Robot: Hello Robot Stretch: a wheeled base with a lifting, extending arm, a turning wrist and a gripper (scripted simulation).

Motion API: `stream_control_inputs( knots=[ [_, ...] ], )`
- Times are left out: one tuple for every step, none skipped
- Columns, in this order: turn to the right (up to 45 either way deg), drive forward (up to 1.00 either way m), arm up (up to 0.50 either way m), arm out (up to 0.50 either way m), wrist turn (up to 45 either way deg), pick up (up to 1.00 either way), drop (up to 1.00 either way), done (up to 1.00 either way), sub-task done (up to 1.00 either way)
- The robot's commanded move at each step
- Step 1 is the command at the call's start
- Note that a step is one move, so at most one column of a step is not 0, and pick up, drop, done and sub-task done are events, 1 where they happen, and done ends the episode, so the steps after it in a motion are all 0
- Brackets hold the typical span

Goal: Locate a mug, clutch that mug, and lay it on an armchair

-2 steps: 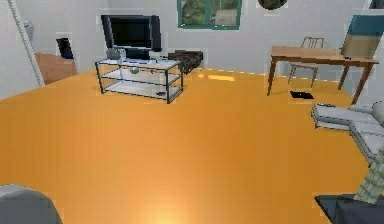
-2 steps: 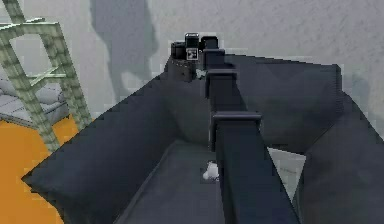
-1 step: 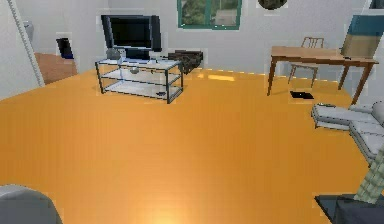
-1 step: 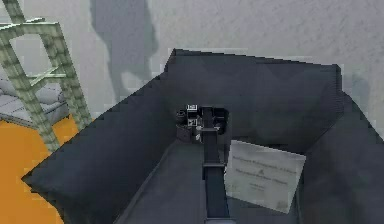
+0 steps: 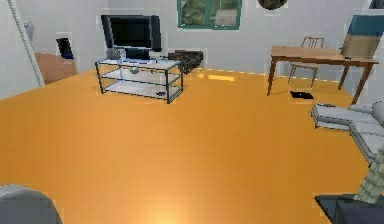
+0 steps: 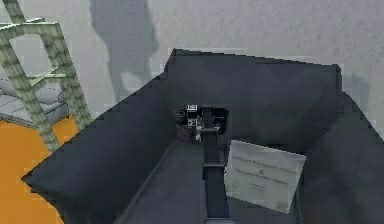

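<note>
- Ahead, the stand (image 5: 140, 78) carries small things, too small to name as a mug.
- Sideways, my claw (image 6: 197, 122) reaches over the armchair (image 6: 110, 160) seat, where the mug belongs; whether it grips anything, I cannot tell.

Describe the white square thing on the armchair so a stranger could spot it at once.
Find the dark armchair against the grey wall. On its seat, beside the robot's arm, lies a flat white square. Its pale face stands out from the dark upholstery around it.
</note>
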Motion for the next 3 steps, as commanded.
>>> stream_control_inputs(
  knots=[
    [0.0,0.0,0.0,0.0,0.0,0.0,1.0,0.0,0.0],
    [0.0,0.0,0.1,0.0,0.0,0.0,0.0,0.0,0.0],
    [0.0,0.0,0.0,-0.08,0.0,0.0,0.0,0.0,0.0]
  ],
)
